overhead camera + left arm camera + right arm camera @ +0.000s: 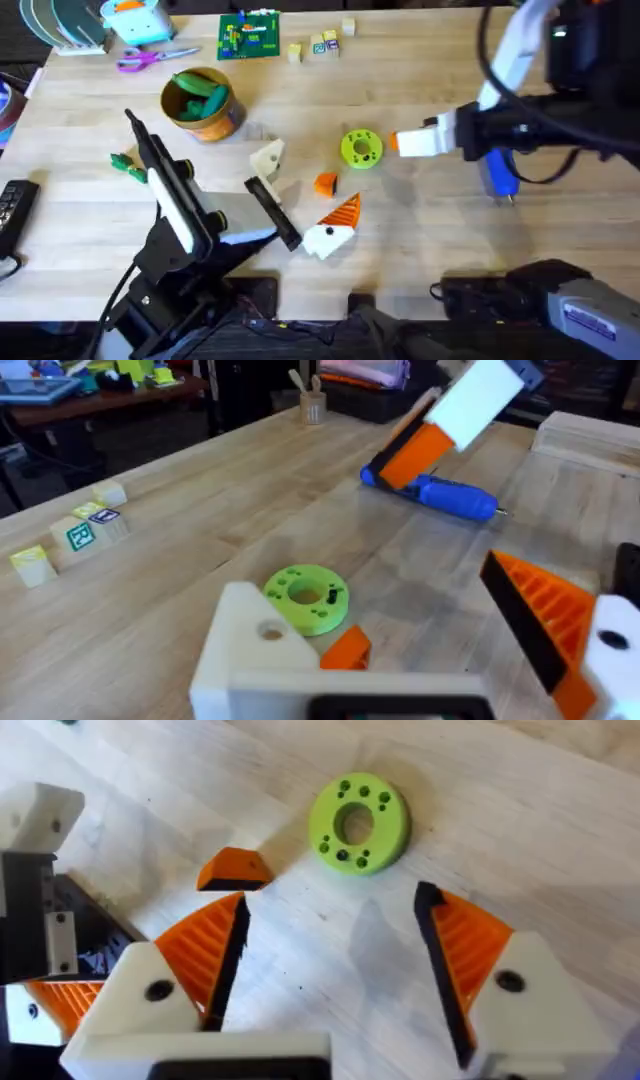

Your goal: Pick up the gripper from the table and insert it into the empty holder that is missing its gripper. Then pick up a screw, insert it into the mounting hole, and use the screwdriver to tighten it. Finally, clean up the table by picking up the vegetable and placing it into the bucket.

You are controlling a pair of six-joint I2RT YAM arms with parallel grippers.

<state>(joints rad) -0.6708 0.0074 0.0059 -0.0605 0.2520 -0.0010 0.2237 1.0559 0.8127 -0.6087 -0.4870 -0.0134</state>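
The small, rigid, light orange block [232, 870] lay beside the green disc [358, 823], best pinched across its flat sides by the wide-open right gripper [330, 970]; the left gripper [420, 650], one pad missing, gaped.

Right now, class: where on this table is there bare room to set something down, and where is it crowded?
Free: the table in front of the screwdriver, and the wood between the bucket and the disc. Crowded: around the orange block, hemmed by the disc, the left gripper and the right gripper.
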